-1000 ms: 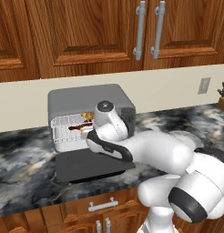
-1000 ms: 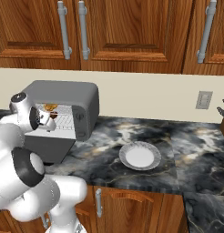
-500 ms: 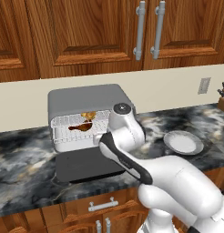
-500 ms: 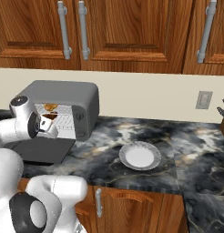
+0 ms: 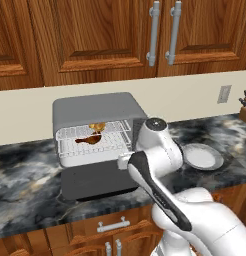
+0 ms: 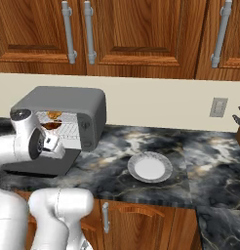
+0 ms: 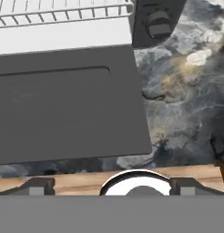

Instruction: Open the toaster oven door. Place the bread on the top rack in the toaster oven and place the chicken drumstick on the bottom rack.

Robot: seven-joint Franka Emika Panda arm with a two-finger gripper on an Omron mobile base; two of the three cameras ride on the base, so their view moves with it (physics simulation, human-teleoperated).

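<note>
The gripper [image 7: 111, 184] hangs over the front edge of the counter [image 7: 186, 109], just before the lowered toaster oven door [image 7: 63, 109], with its jaws spread wide and nothing between them.

The toaster oven [image 5: 97, 112] serves as the landmark. Its door [image 5: 97, 184] lies folded flat on the counter in front of the opening. Inside, the bread [image 5: 98, 127] sits on the top rack [image 5: 115, 128] and the chicken drumstick [image 5: 88, 140] lies just below it on the bottom rack [image 5: 95, 149]. Judging by how things lie, all three steps look done, and the arm's wrist stands just right of the oven's front. If anything is left, it is only to draw the empty gripper clear without knocking the door or the racks; no further grasp seems called for.

The oven is a dark grey box with rounded top edges and a matte finish; its door is a flat, smooth slab with a faint inset panel. Both racks are thin silver wire grids over a pale inner floor. A round dark knob [image 7: 158, 23] sits on the oven's front at the right of the opening. The counter is glossy black marble veined with grey and tan. To the right of the oven, well apart from it, rests a round white plate [image 5: 201, 156], bare and shallow.
</note>
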